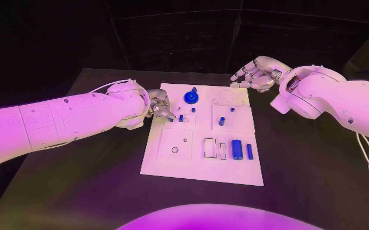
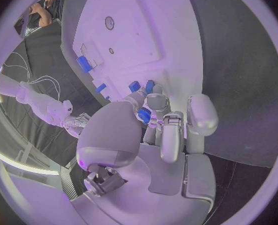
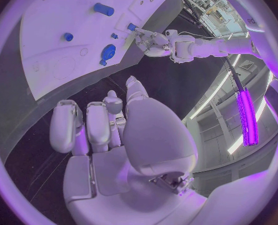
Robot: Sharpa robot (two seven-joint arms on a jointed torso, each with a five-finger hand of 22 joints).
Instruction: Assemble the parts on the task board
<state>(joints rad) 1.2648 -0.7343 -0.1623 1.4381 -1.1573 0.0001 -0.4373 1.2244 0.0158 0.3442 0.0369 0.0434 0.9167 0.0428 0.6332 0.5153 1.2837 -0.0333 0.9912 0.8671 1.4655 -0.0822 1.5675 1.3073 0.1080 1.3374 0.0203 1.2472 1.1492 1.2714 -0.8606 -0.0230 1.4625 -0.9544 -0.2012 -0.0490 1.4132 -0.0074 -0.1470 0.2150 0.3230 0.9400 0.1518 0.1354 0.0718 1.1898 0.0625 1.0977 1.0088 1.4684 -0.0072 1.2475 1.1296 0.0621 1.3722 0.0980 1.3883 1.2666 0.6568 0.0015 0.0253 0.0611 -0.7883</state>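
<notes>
Nearest the head camera, the flat white rectangular task board (image 1: 201,171) lies mid-table on the black table (image 1: 307,155), with two blue cylindrical parts (image 1: 237,149) lying side by side near its right edge and a round blue knob-shaped part (image 1: 191,98) standing toward its far end. At the board's left edge the silver left hand (image 1: 160,105) pinches a small blue peg (image 2: 143,116) between thumb and fingertips, just beside another small blue peg (image 1: 181,118) on the board. Beyond the far right corner, the silver right hand (image 1: 256,75) hovers off the board with its fingers curled inward, holding nothing.
</notes>
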